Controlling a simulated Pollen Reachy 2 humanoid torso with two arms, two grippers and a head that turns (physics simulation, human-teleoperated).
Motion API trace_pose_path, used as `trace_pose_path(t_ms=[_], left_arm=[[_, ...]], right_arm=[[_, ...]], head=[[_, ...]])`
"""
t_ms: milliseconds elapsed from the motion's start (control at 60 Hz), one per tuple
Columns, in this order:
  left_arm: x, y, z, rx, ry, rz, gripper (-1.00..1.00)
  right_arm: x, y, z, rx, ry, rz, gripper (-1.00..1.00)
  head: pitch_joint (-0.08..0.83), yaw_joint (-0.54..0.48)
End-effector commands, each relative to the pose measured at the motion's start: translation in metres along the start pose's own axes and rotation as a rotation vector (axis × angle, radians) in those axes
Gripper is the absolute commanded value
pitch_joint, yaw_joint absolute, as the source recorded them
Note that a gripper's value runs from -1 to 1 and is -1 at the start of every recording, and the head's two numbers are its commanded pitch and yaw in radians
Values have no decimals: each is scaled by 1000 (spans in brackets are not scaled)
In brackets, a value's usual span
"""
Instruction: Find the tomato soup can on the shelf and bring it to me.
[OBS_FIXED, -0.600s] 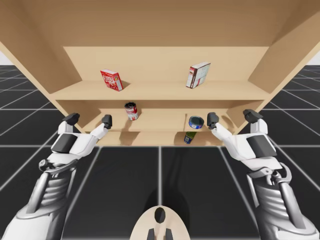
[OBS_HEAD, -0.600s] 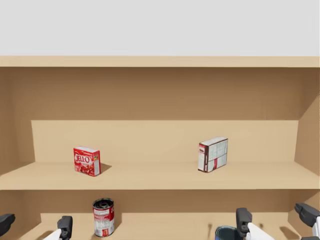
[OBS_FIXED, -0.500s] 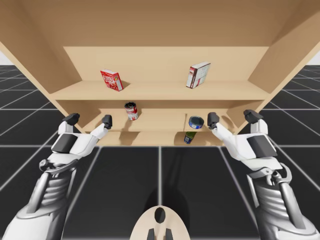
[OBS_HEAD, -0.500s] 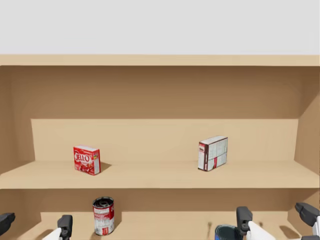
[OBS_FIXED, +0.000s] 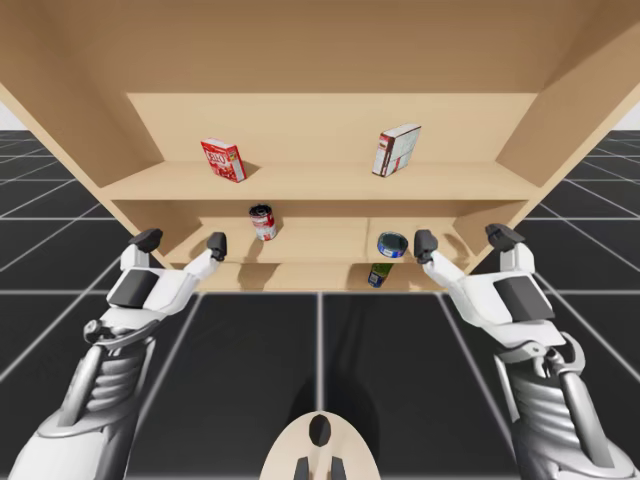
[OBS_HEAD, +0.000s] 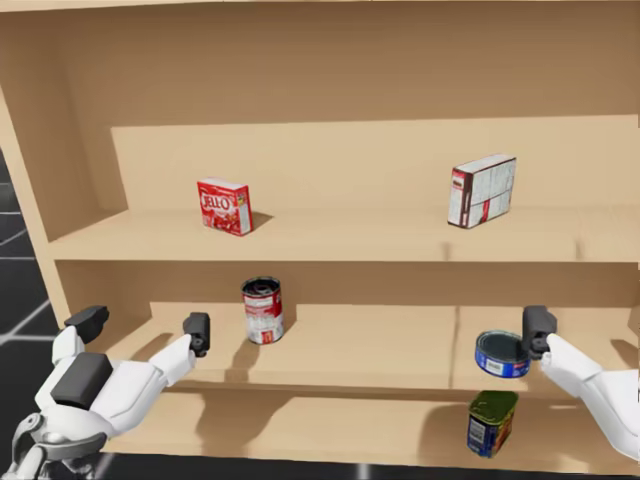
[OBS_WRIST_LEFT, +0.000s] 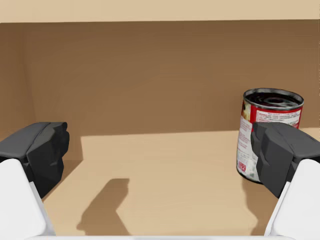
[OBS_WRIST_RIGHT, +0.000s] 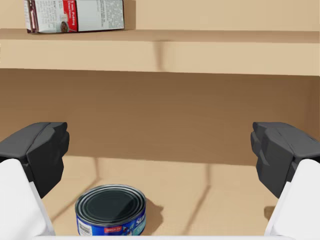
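The red and white soup can (OBS_HEAD: 263, 310) stands upright on the middle shelf (OBS_HEAD: 380, 342), ahead of my left gripper (OBS_WRIST_LEFT: 160, 150) and off to its inner side, outside the wide-spread fingers. My right gripper (OBS_WRIST_RIGHT: 160, 150) is spread too, with a blue can (OBS_WRIST_RIGHT: 111, 210) ahead of it

Both my arms in front of the wooden shelf (OBS_FIXED: 320, 182).
Left gripper (OBS_FIXED: 182, 240), fingers spread, near the red-and-white can (OBS_FIXED: 263, 222); right gripper (OBS_FIXED: 464, 239), also spread, near the blue can (OBS_FIXED: 391, 244).

A red box (OBS_HEAD: 224, 206) and a white box (OBS_HEAD: 482, 190) stand well apart. A flat blue can (OBS_HEAD: 502, 353) sits above a green can (OBS_HEAD: 492, 422).
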Motion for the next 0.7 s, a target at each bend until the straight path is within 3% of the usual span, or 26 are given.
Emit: trace_pose_path(t_ms=[17,183,417,700], left_arm=[[-1,-2,0,-8,1,-3,-1000],[0,-4,1,-22,2,-1,-1000],[12,-19,13,-66,2,38,-1000],[25,-63,7,-145,72,63,-1000]], right_arm=[[-1,1,2,2,4,2,-1000],[-2,1,3,-2,8,1,-1000],[-2,0,3,-5,10,1,-1000],[-3,-1,3,-6,9,3,-1000]], head=[[309,142],[378,203],[393,226],[389,237]])
